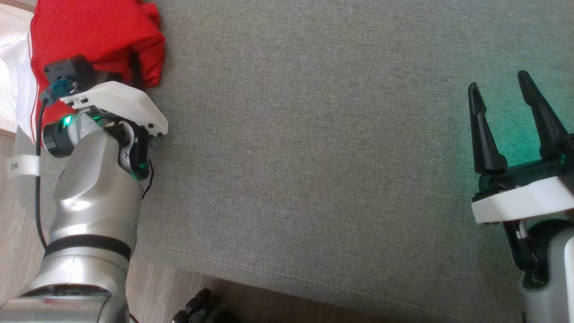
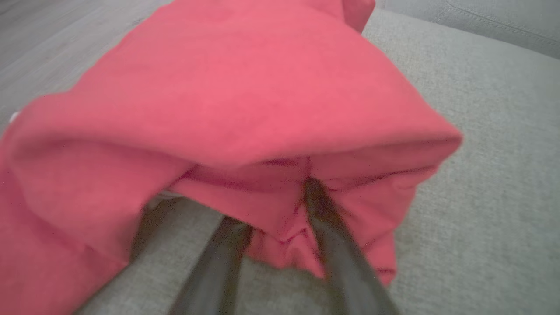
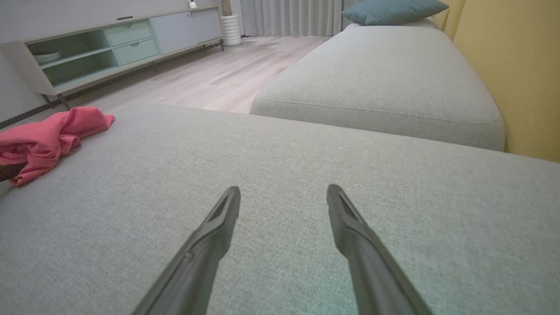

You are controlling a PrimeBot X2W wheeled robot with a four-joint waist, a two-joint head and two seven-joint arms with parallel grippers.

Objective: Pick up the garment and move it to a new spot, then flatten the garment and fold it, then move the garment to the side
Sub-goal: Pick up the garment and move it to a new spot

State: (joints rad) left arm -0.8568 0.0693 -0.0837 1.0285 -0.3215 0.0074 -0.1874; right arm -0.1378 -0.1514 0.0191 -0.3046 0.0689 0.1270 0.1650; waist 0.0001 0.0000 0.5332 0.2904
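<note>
Nosing into red garment [image 2: 245,96]: left gripper [image 2: 273,205].

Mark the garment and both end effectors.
garment [image 1: 98,36]: head view, middle of the red fabric.
left end effector [image 2: 273,201]: left wrist view, midway between its fingertips, at the cloth's edge.
right end effector [image 1: 498,80]: head view, midway between its fingertips.

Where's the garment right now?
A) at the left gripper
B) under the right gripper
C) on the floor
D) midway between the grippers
A: the garment bunches around the left gripper, while the right gripper faces bare cushion.
</note>
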